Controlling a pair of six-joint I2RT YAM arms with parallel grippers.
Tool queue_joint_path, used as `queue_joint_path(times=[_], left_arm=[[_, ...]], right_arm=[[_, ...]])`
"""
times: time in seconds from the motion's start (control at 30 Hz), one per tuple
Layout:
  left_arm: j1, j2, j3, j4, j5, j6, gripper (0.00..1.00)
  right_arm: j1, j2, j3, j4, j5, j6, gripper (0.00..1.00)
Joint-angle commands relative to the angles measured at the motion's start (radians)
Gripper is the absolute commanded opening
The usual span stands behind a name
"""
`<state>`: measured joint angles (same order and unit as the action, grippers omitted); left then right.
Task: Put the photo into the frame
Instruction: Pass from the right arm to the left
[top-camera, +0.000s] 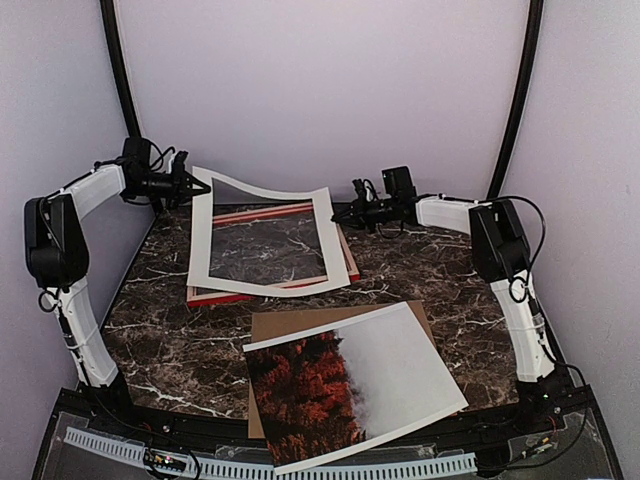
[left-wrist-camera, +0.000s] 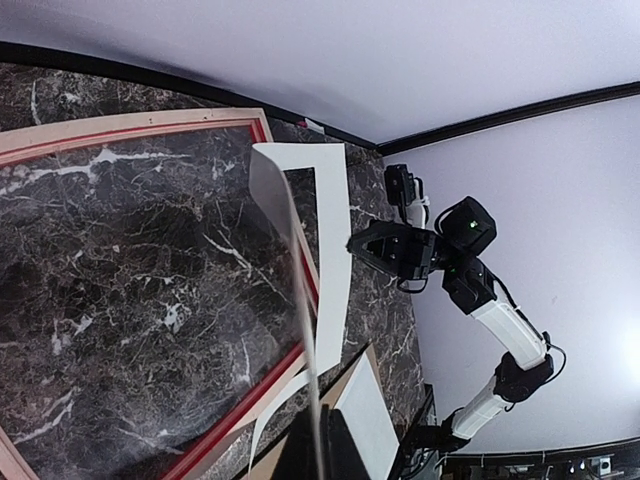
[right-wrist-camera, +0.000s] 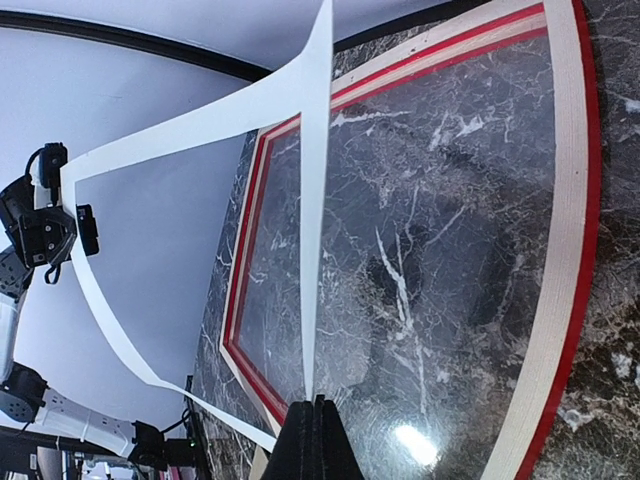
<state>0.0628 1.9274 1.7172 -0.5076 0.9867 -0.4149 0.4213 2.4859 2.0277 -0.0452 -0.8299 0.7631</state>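
Photo (top-camera: 355, 385) lies apart from right end effector (top-camera: 338, 214), apparently pinching mat (top-camera: 204, 240).

No lettering, label, brand, number or sign can be read in any of the views. The photo (top-camera: 355, 395), lying at 6 o'clock on the bench (top-camera: 180, 345), carries only its printed picture of red trees and pale fog, with no caption or writing that can be made out.
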Motion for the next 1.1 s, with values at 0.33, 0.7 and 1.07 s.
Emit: queue_joint_path(times=[0.33,0.7,1.07], left_arm=[[-0.012,-0.121,0.004,-0.029,0.008,0.011,0.0],[-0.112,-0.141,-0.062,-0.067,-0.05,0.059,0.0],[-0.096,-0.132,0.004,-0.069,-0.063,0.045,0.0]], right_arm=[[-0.003,-0.128,-0.111,0.069,-0.034,0.009,0.0],[-0.003,-0.214,-0.253,0.086,-0.017,-0.018,0.0],[-0.004,-0.214,-0.181,0.049,-0.004,-0.024,0.0]])
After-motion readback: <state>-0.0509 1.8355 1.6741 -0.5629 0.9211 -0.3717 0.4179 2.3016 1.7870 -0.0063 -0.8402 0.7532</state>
